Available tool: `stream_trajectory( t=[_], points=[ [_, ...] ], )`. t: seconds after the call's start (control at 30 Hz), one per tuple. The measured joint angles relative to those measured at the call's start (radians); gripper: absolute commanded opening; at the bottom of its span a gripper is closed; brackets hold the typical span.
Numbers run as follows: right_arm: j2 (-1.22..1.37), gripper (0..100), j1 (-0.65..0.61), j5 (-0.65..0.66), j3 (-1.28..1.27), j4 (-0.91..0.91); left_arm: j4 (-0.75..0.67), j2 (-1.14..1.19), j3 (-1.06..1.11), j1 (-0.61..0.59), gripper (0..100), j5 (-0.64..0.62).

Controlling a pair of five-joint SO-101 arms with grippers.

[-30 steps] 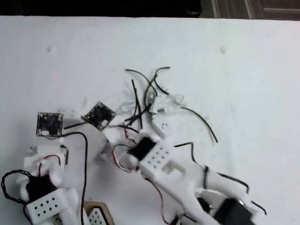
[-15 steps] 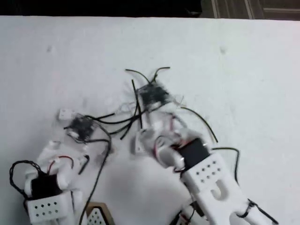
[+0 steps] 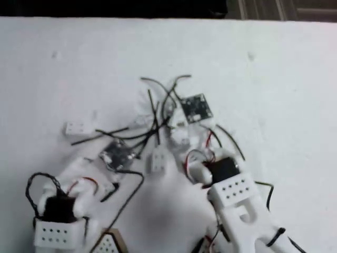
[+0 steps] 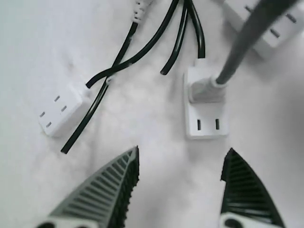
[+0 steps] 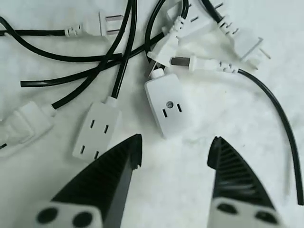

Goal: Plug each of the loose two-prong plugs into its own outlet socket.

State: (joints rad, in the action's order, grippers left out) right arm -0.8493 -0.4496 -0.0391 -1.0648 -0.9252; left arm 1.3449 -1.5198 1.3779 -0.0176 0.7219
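Left end effector [image 4: 179, 164] released, jaws spread low over the worktop [image 4: 156, 190]. A socket [image 4: 207, 118] lies just ahead with a white plug body [image 4: 205, 88] at its far end; we cannot tell if it is seated. A side socket [image 4: 59, 111] lies apart.

Right end effector [image 5: 175, 145] is also released, near a three-hole socket [image 5: 168, 104] and a strip [image 5: 95, 130]. A loose plug [image 5: 102, 26] and a second plug [image 5: 206, 63] lie among black cords [image 5: 71, 59] beyond.

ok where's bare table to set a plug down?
Free: the far strip of table beyond the cord tangle, and the right side past the outermost black cord. Crowded: centre, cords and outlet blocks packed together.
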Motion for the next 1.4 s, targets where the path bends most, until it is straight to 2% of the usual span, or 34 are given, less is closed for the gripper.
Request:
stream_trajectory(
  t=[0.17,0.3,0.57,0.73,0.93,1.13,1.27,1.4],
  points=[
    [0.000,22.2,-0.002,0.000,-0.023,0.003,-0.023,0.000,0.000,0.092,28,-0.021],
    [0.000,22.2,-0.034,0.000,-0.032,0.003,-0.058,0.000,0.000,0.095,28,-0.054],
    [-0.003,21.7,-0.304,0.000,-0.032,-0.003,-0.104,0.003,0.000,-0.064,28,-0.066],
    [-0.003,13.2,-0.393,0.000,-0.032,0.083,-0.104,0.005,0.000,-0.150,28,-0.072],
    [-0.003,18.0,-0.483,0.000,-0.032,0.153,-0.104,0.005,0.000,-0.328,28,-0.072],
    [0.121,20.7,-0.509,0.000,0.011,0.153,-0.106,0.002,0.025,-0.497,28,-0.084],
    [0.292,21.1,-0.516,0.000,0.110,0.157,-0.112,0.005,0.084,-0.514,28,-0.147],
    [0.442,20.9,-0.522,0.000,0.209,0.169,-0.157,0.005,0.123,-0.514,28,-0.160]
  ],
)
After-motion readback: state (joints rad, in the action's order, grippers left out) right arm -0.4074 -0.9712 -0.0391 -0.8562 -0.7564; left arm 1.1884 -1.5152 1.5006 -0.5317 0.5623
